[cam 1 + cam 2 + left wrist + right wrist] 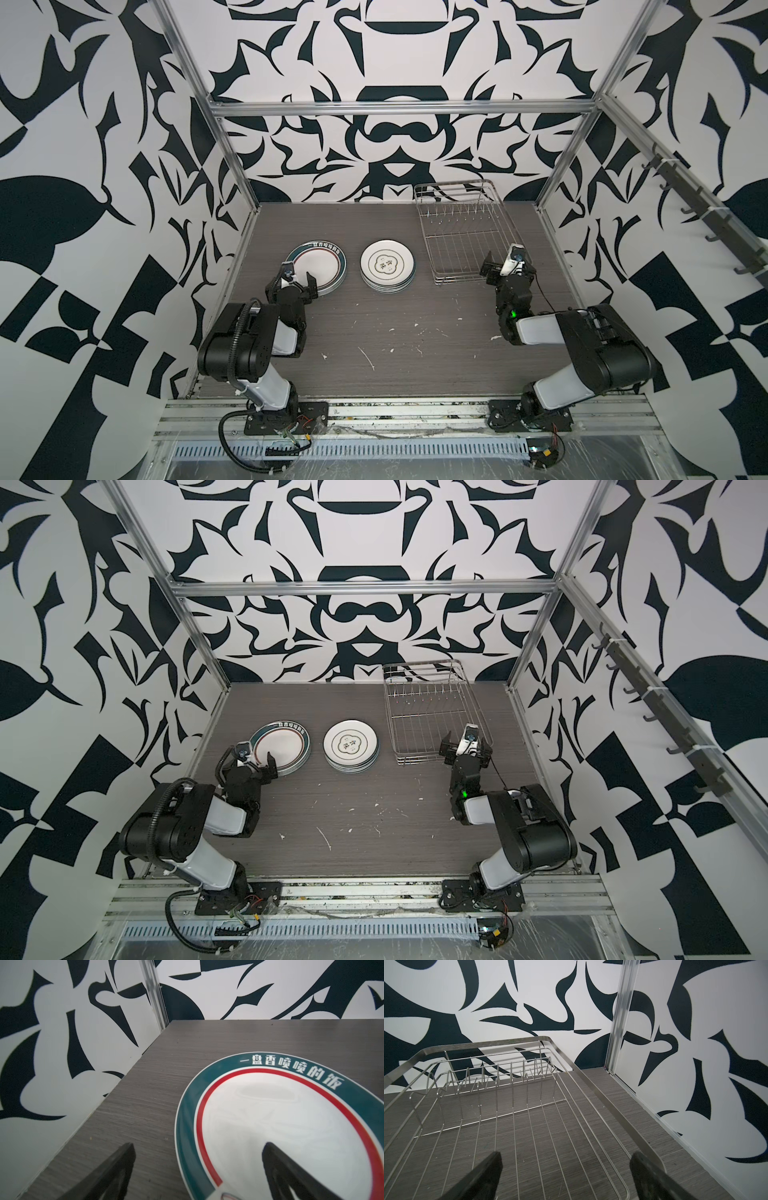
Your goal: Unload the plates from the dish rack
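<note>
The silver wire dish rack (453, 183) (417, 663) stands at the back right with nothing in it. The plates lie flat on the table in two stacks: large ones with a teal rim (318, 268) (282, 746) at the left, and smaller ones with a dark cloud emblem (387, 266) (351, 746) in the middle. My left gripper (291, 286) (199, 1147) is open and empty at the large stack's near-left edge, one finger above the top plate (280, 1126) and one above the table. My right gripper (509, 266) (566, 1155) is open and empty above the rack's near end (488, 1044).
The grey wood-grain table (395, 332) has white specks near the front. Black-and-white patterned walls close in three sides, with aluminium posts at the back corners. A rail of dark hooks (706, 216) runs along the right wall.
</note>
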Robot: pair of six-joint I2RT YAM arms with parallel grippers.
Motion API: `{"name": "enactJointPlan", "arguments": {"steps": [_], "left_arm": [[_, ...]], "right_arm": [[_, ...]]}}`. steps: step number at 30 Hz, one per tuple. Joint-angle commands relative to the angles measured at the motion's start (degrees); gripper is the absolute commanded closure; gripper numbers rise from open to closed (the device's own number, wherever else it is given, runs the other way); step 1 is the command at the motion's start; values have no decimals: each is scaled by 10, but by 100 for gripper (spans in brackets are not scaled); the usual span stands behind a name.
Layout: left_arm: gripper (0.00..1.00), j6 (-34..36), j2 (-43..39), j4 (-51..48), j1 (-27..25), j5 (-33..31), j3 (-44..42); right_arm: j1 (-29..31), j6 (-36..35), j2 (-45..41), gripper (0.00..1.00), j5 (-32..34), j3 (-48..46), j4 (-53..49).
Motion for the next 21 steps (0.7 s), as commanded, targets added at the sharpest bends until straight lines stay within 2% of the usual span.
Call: {"name": "enactJointPlan", "arguments": {"steps": [1,10,13,21], "left_arm": [[1,-10,-9,14,2,11,10],[1,-12,-11,-9,3,9,22],[1,-13,-11,-16,4,10,25],[1,-21,-14,-41,9,5,36]], "right_arm": [[-4,-31,20,0,19,-10,-100],[-5,-28,22,0,12,-5,-107],[-25,-15,15,0,-26,3,-138],[-24,-21,14,0,-23,-3,-128]]}}
